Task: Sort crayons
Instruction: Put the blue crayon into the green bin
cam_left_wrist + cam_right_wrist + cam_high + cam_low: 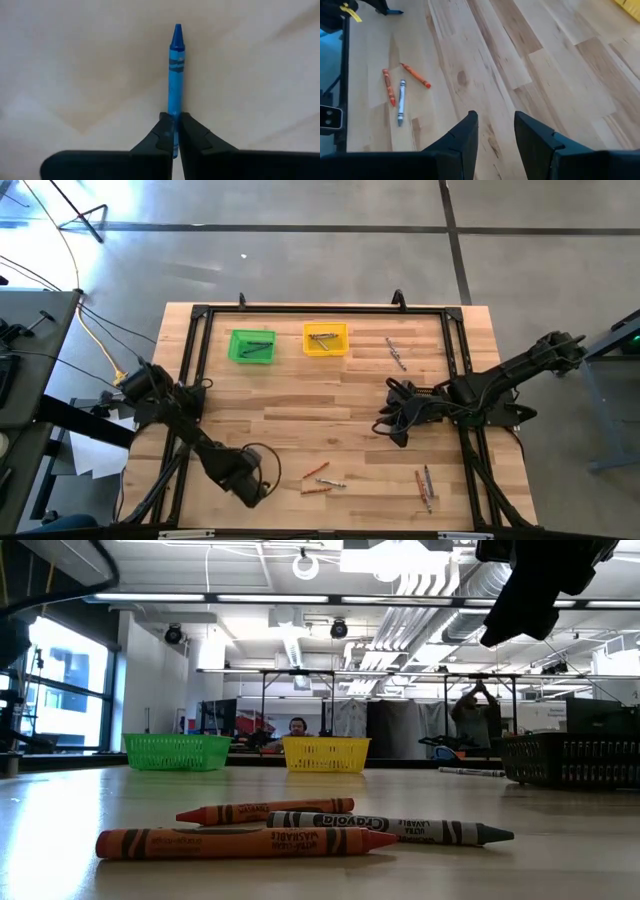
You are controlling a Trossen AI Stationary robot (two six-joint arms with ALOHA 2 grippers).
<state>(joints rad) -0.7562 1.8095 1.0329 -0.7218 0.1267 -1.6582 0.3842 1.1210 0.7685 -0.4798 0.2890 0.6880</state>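
My left gripper [264, 492] is near the table's front edge, left of centre, shut on a blue crayon [176, 65]. My right gripper [386, 426] is open and empty above the middle right of the table; its fingers stand apart in the right wrist view [495, 135]. Three loose crayons, two orange-red and one grey [318, 478], lie flat near the front edge and also show in the low view [300, 828]. More crayons lie at the front right [425, 485] and the far right [397, 352]. My left gripper pinches the blue crayon's blunt end [174, 112] between its two fingers. The crayon lies about level across the fingers and sticks out to one side of them, its pointed tip [177, 31] away from the gripper. Whether it is clear of the table I cannot tell.
A green bin [251, 346] and a yellow bin [325, 339], each with crayons in it, stand at the far side. A black bin [570, 760] shows at the right in the low view. A black frame [200, 320] runs around the work area.
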